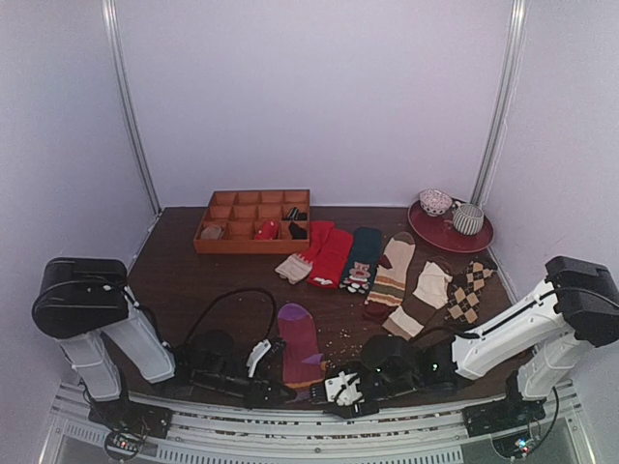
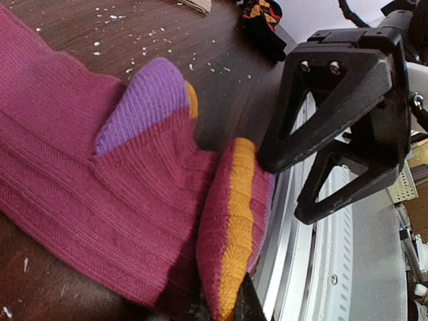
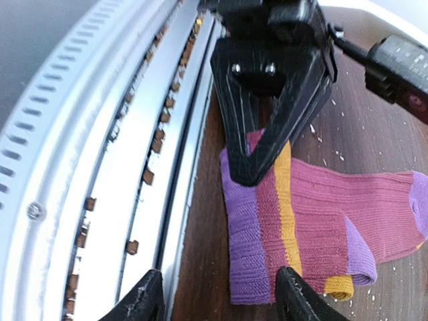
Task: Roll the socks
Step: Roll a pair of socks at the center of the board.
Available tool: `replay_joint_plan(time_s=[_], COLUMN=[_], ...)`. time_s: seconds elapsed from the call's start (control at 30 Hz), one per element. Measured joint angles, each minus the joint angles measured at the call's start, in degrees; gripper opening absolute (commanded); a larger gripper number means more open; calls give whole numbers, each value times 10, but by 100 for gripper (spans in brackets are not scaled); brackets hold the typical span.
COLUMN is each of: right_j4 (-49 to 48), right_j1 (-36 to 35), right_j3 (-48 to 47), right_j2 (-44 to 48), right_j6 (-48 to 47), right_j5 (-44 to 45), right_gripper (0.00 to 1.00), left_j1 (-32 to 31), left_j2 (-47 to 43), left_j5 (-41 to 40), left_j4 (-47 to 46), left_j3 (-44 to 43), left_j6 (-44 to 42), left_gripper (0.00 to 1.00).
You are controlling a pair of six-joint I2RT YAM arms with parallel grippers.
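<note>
A magenta sock (image 1: 300, 348) with purple toe, purple cuff and orange stripe lies flat near the table's front edge. My left gripper (image 1: 281, 388) is shut on its cuff end; in the left wrist view the pinched cuff (image 2: 231, 234) stands up folded between my fingertips (image 2: 226, 309). The right wrist view shows the left fingers (image 3: 267, 127) on the cuff (image 3: 251, 241). My right gripper (image 3: 221, 302) is open and empty, its jaws on either side of the cuff's edge, just above the table. It also shows in the left wrist view (image 2: 334, 134).
Several other socks lie across the middle: a red pair (image 1: 329, 253), a dark green one (image 1: 361, 259), a striped one (image 1: 392, 275), a cream and brown one (image 1: 421, 300), an argyle one (image 1: 467, 288). An orange divided tray (image 1: 253, 220) and a red plate (image 1: 450, 232) with bowls stand at the back. A metal rail (image 3: 127, 167) runs along the front edge.
</note>
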State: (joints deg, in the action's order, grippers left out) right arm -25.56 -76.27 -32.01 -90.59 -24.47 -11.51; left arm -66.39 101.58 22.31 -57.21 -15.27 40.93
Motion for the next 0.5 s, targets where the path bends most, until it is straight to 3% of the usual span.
replay_joint_plan(time_s=[0.23,0.5], right_j4=[-22,-44], right_j1=[-22,-23], right_j3=[-5,-15], right_j2=[-21,-43], right_j6=[-35,-52], right_j5=[93,117], right_gripper=[57,49], left_j1=[2,3], left_j2=[1,1], left_j5=[5,10], left_j4=[0,1], left_j3=[0,-1], left_j6=[0,-1], left_gripper=[0,0])
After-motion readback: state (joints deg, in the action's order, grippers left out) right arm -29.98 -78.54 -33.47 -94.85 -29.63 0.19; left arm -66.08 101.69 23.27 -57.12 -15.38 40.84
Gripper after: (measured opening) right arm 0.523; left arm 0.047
